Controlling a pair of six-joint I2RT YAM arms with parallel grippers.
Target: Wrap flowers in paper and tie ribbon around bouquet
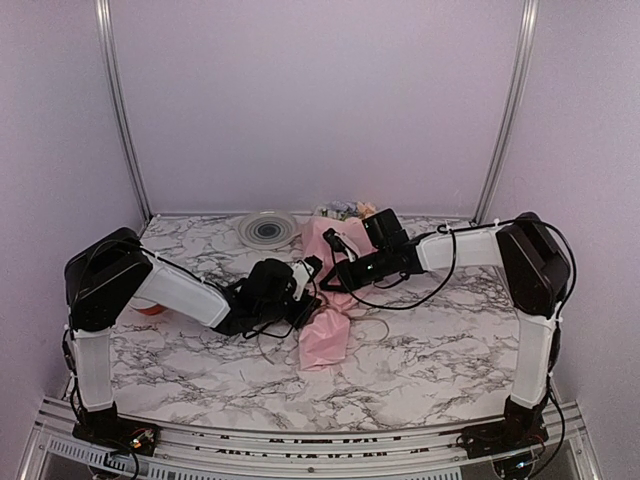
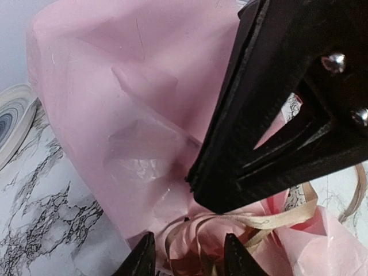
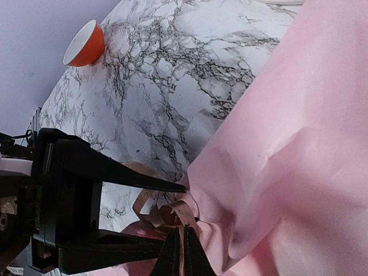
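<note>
The bouquet (image 1: 325, 300) lies mid-table, a cone of pink paper (image 2: 138, 86) with the flowers (image 1: 340, 210) showing at its far end. Tan ribbon (image 2: 276, 221) is looped in several coils around its narrow waist. My left gripper (image 2: 190, 256) is open, its fingertips (image 2: 142, 256) apart on either side of the ribbon coils. My right gripper (image 3: 184, 256) meets it from the other side and is shut on a ribbon (image 3: 172, 213) strand against the paper (image 3: 287, 144). In the top view the left gripper (image 1: 308, 285) and right gripper (image 1: 335, 265) crowd together at the bouquet's waist.
A round white disc with grey rings (image 1: 267, 228) sits at the back of the marble table (image 1: 430, 340), left of the flowers. A small orange-red bowl (image 3: 86, 46) rests by my left arm (image 1: 180, 290). Black cables trail by the bouquet.
</note>
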